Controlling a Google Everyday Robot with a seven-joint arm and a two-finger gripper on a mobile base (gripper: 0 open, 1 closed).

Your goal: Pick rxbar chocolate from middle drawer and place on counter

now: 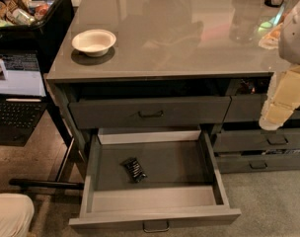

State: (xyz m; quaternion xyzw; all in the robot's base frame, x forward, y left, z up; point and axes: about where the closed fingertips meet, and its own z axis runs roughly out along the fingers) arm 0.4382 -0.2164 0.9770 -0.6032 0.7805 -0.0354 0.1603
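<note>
Far right, end effector (270, 121) hangs beside narrower drawers (241, 142).

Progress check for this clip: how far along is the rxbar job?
Done: the middle drawer stands pulled open. In hand: no grasp yet; the hand hangs at the right, before the side drawers, well away from the bar. Left: the rxbar chocolate lies on the drawer floor, so grasping, lifting and setting it on the counter, where a white bowl sits, all remain.
</note>
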